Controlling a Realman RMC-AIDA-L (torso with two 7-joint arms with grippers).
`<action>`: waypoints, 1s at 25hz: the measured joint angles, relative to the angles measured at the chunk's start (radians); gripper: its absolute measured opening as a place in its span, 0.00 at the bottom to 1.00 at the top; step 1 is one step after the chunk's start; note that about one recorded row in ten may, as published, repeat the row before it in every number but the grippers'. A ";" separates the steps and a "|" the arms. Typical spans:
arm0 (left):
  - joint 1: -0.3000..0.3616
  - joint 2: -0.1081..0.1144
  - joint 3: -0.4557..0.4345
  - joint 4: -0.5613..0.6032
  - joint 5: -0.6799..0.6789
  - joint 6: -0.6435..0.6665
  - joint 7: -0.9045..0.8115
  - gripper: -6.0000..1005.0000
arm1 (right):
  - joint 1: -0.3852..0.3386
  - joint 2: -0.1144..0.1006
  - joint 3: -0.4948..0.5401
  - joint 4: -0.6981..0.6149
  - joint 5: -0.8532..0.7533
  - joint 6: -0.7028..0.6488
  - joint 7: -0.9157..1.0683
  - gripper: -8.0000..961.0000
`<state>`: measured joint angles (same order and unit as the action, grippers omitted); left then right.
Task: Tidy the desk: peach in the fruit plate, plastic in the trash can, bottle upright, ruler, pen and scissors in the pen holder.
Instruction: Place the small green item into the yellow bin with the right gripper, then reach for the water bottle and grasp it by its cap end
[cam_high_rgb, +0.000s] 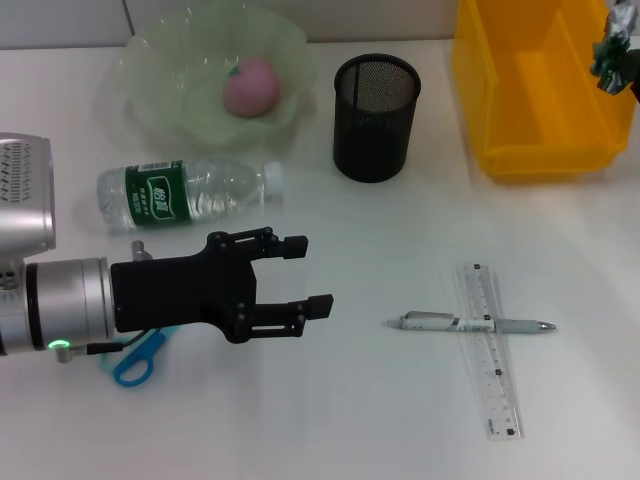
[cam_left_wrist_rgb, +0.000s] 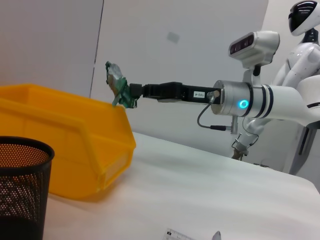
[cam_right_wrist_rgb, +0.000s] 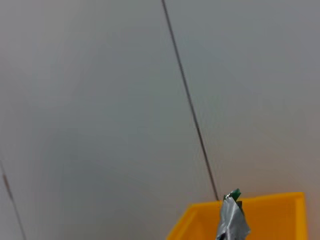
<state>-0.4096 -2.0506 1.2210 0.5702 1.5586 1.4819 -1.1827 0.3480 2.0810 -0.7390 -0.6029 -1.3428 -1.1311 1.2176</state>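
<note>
On the table (cam_high_rgb: 330, 420) the yellow bin (cam_high_rgb: 520, 130) serves as trash can, so our right tool (cam_left_wrist_rgb: 131, 92) holds the crumpled plastic (cam_left_wrist_rgb: 116, 80) pinched above its rim; our left tool (cam_high_rgb: 300, 275) hangs spread wide beside the lying bottle (cam_high_rgb: 185, 192).

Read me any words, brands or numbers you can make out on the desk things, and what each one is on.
Bottle: green label with white characters, too blurred to read.
Ruler: scale marks and numbers, too small to read.
Pen: no legible print.
Right arm's white tag: print too small to read.
Nothing else carries text.
</note>
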 joint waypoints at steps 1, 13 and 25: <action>0.000 0.000 0.000 0.000 0.000 0.000 0.000 0.78 | 0.004 0.000 -0.002 0.002 -0.002 0.014 0.000 0.01; 0.000 0.000 0.000 -0.001 0.000 0.000 -0.004 0.78 | 0.032 0.001 -0.004 0.029 -0.009 0.038 -0.001 0.12; 0.000 -0.001 -0.010 0.002 -0.005 -0.001 -0.009 0.78 | 0.022 0.002 -0.001 0.075 -0.007 -0.133 -0.064 0.28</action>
<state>-0.4095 -2.0515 1.2113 0.5725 1.5540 1.4813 -1.1922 0.3699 2.0830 -0.7400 -0.5282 -1.3499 -1.2640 1.1531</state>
